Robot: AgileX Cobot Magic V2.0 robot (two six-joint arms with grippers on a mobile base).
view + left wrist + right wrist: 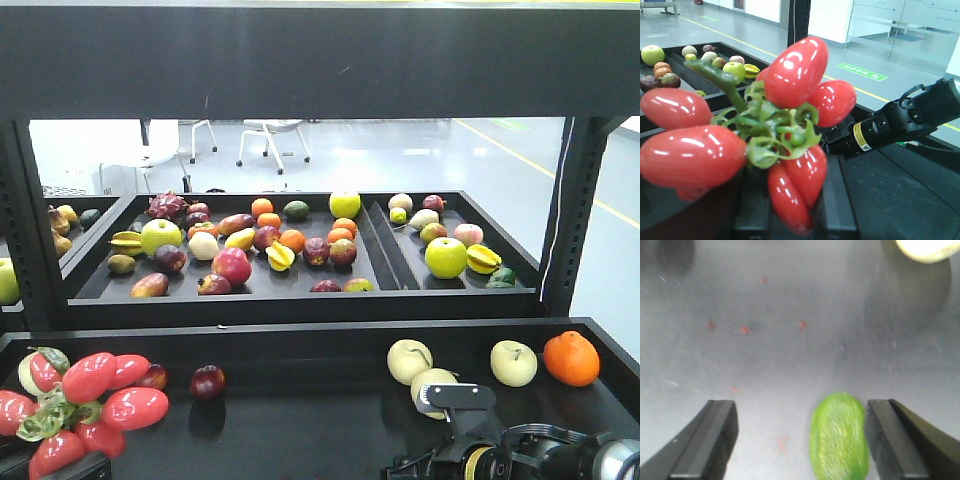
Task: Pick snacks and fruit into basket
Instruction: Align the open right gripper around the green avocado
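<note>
A cluster of glossy red oblong fruits [790, 125] with green leaves fills the left wrist view. My left gripper [796, 212] is shut on it, one red fruit pinched between the black fingers [837, 210]. The front view shows the cluster [90, 400] held at the lower tray's left end. My right gripper [800, 440] is open just above the tray floor. A blurred bright-green oblong fruit [840, 437] lies between its fingers, close against the right finger [895, 440]. The right arm [480, 445] is low at the front right. The basket and the snacks are out of view.
Pale apples [410, 360] and an orange [571, 358] lie on the lower black tray [300, 400], with a small dark-red fruit [208, 381] left of centre. Behind it, a raised shelf [300, 300] holds several mixed fruits, including a dark-green one [296, 210]. Black shelf posts [575, 200] flank the opening.
</note>
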